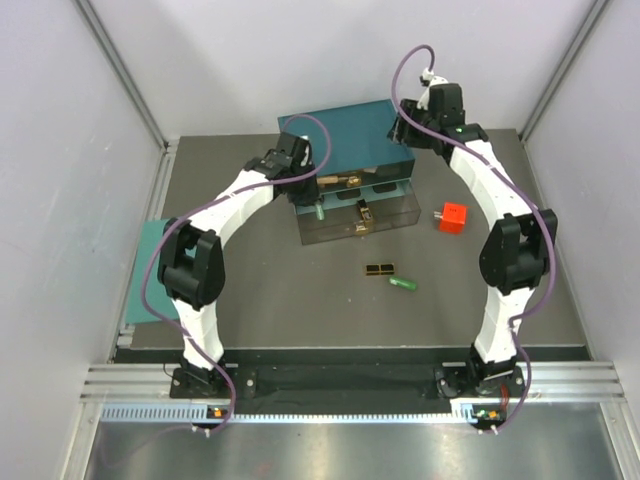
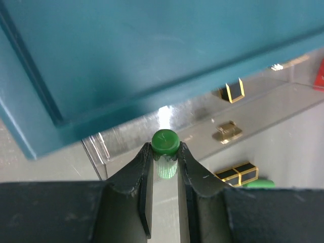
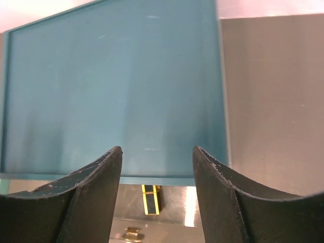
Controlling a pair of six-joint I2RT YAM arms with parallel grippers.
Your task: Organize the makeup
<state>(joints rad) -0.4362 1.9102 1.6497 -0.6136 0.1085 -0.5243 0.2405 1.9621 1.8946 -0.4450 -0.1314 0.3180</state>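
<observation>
My left gripper (image 2: 165, 148) is shut on the capped end of a green stick (image 2: 165, 142), holding it at the front left corner of a clear box (image 1: 385, 212). From above, that stick (image 1: 319, 211) hangs by the box's left end. A black-and-gold case (image 2: 232, 91) lies inside the box and shows again in the right wrist view (image 3: 151, 199). On the table lie another black-and-gold case (image 1: 379, 270) and a second green stick (image 1: 403, 284). My right gripper (image 3: 157, 152) is open and holds nothing, above the box's raised teal lid (image 3: 111, 86).
A small red cube (image 1: 453, 216) sits right of the clear box. A flat teal panel (image 1: 148, 272) lies at the table's left edge. A gold latch (image 2: 227, 131) sits on the box front. Grey walls close in on three sides.
</observation>
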